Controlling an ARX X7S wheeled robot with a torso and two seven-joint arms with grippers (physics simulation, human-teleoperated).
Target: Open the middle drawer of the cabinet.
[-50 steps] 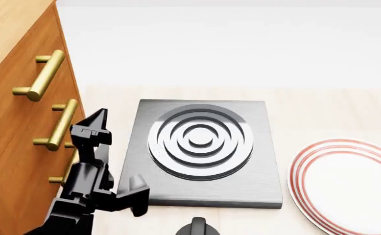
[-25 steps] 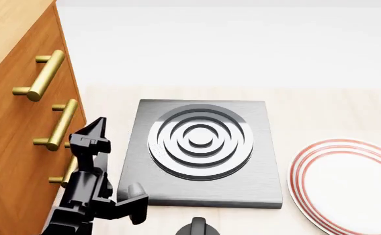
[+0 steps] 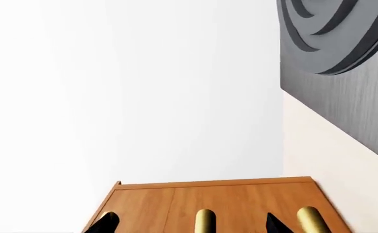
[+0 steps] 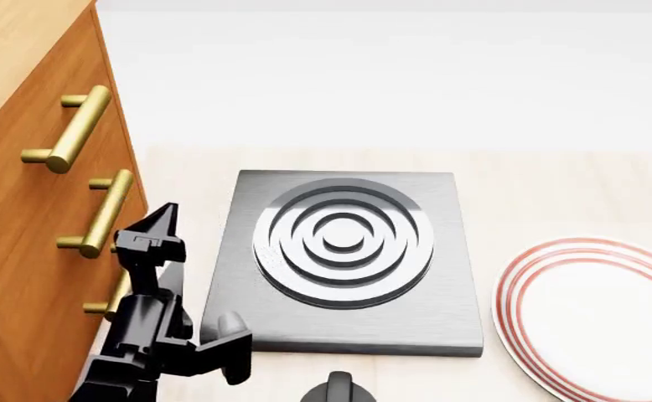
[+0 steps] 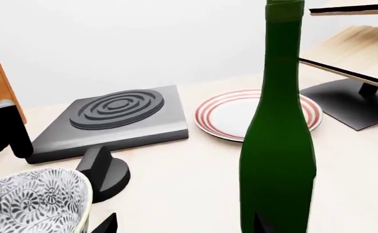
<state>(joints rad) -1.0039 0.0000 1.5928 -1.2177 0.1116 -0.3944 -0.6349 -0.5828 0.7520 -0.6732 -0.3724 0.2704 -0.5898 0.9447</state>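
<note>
Left gripper (image 4: 192, 285): black, lower left of the head view, fingers spread wide, holding nothing, just beside the cabinet (image 4: 18, 251) front. Right gripper: only finger tips show in its wrist view, one in front of the green bottle (image 5: 278, 141) and one to its left; grip cannot be told. Cabinet: orange-brown wood, left edge of head view. Middle drawer (image 4: 35, 222): closed, brass bar handle (image 4: 100, 213) untouched. Grey ringed slab (image 4: 346, 260): centre. Red-rimmed plate (image 4: 594, 314): lower right. Patterned bowl (image 5: 33, 204): lower left, right wrist view.

Left end effector (image 4: 192, 285) open beside cabinet (image 4: 18, 243), near middle drawer (image 4: 47, 201).
</note>
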